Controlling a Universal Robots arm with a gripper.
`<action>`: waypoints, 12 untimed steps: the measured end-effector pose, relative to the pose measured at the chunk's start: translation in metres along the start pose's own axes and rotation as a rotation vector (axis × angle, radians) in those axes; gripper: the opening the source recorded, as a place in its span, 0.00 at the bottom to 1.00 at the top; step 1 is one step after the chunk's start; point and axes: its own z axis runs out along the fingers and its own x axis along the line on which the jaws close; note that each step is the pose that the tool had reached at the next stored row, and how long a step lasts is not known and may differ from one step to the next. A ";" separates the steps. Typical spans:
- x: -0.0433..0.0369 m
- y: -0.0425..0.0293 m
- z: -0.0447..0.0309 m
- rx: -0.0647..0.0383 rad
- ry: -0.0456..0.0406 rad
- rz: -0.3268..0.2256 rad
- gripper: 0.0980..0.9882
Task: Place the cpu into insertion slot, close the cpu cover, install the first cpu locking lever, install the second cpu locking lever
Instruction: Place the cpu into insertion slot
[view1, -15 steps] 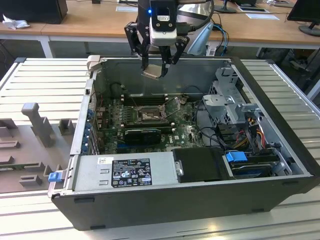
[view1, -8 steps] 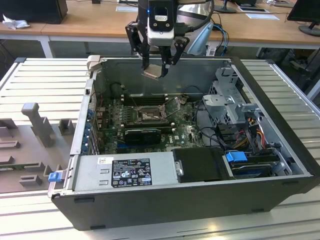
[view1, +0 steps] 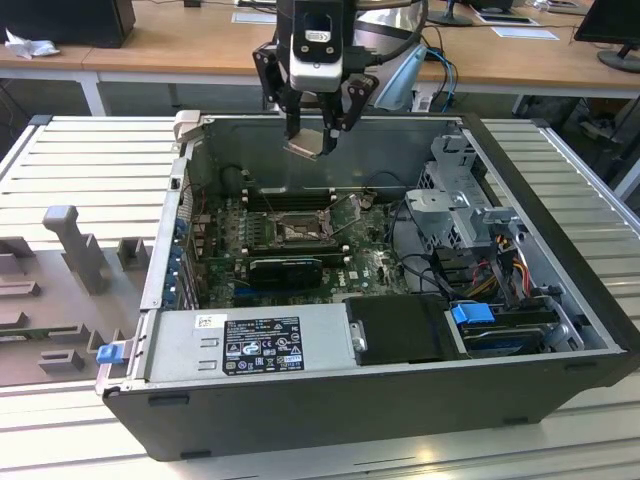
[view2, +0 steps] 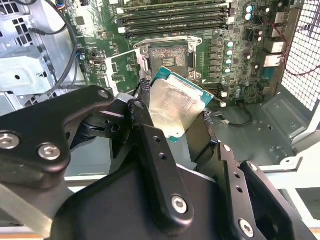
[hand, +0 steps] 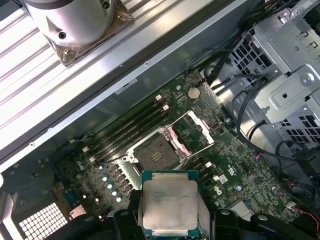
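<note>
Status: step one is underway, nothing is seated yet. The jaws pinch the cpu (view1: 311, 145) by two opposite edges, metal top tilted. It hangs in the upper centre of the exterior view, above the open case (view1: 420, 400) and well clear of the motherboard (view1: 372, 266). The insertion slot (view1: 296, 230) sits empty at mid-frame, its contacts bare in both wrist views. The cpu cover (hand: 194, 131) stands flipped open just beside the slot. We judge that placement, cover closing and both locking levers are all left. We can't make out the levers reliably.
</note>
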 end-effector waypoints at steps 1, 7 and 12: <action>0.0000 0.0000 0.0000 0.000 -0.0006 0.006 0.48; 0.0000 0.0000 0.0001 -0.002 -0.0053 0.062 0.48; 0.0000 0.0000 0.0002 -0.003 -0.0102 0.119 0.48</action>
